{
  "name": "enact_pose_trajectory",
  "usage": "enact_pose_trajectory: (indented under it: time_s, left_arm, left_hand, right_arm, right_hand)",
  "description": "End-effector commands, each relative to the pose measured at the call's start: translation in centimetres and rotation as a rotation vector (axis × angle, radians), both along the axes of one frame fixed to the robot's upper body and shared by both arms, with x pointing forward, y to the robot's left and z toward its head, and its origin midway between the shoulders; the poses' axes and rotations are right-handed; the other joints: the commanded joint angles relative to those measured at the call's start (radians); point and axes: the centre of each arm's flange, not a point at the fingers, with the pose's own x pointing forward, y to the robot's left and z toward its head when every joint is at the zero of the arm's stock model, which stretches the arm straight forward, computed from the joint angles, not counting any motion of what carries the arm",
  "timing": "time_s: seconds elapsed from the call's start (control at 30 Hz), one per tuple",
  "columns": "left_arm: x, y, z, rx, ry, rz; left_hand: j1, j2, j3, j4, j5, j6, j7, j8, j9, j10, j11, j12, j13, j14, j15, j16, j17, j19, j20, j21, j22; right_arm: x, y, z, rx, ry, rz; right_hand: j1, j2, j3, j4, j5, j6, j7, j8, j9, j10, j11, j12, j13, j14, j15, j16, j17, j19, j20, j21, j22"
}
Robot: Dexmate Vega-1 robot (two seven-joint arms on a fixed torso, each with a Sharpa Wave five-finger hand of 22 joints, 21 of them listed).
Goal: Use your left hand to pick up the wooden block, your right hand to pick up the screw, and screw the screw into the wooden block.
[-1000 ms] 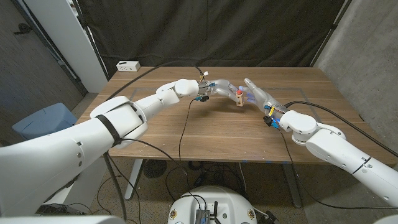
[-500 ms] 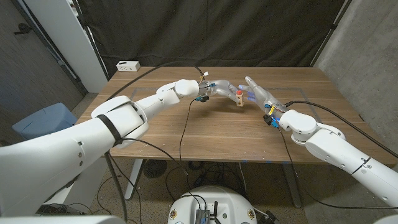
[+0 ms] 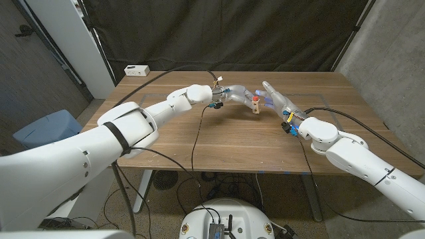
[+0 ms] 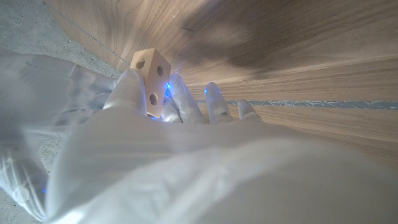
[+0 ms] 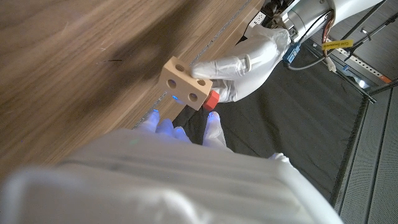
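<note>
Two hands meet above the bench (image 3: pixel 219 143): the wooden block (image 3: pixel 255 105) is pinched by the left hand (image 3: pixel 238 95), and the red-headed screw (image 5: pixel 212 100), seated in it, is near the open right hand (image 3: pixel 275 98). Slipping fingertips could cross-thread the screw or tilt the block.

wooden block (image 3: pixel 255 105) between left hand (image 3: pixel 236 95), right hand (image 3: pixel 277 99)
</note>
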Motion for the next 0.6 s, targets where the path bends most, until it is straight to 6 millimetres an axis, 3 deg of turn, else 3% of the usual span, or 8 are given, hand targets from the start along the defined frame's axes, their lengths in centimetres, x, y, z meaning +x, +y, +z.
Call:
enact_pose_trajectory:
  time_s: [0.03,0.6]
  left_arm:
    - [-0.17,-0.13,0.04,0.003,-0.002,-0.008]
    - [-0.09,-0.03,-0.04,-0.002,0.001,-0.002]
  left_hand:
    - [-0.002,0.001,0.005,0.002,0.007,0.004,-0.001,0.007,0.004,0.006,0.003,-0.002,0.005,0.006,0.006,0.000,0.003,0.004,0.005,0.005,0.002]
    - [-0.003,0.001,0.005,0.002,0.007,0.004,0.000,0.008,0.004,0.007,0.004,-0.002,0.005,0.006,0.006,0.000,0.003,0.005,0.005,0.005,0.002]
  right_arm:
    - [0.31,-0.04,-0.35,-0.001,0.020,-0.003]
    - [0.40,0.01,-0.50,-0.006,0.029,0.005]
  right_hand:
    - [0.012,0.003,-0.003,0.007,0.004,0.009,-0.001,0.005,0.002,-0.112,-0.007,0.006,0.002,-0.151,-0.002,0.005,0.002,-0.003,0.008,0.006,0.003]
    - [0.014,0.002,-0.006,0.008,0.005,0.010,-0.003,0.006,0.002,-0.112,-0.007,0.006,0.002,-0.151,-0.002,0.005,0.002,-0.003,0.008,0.006,0.003]
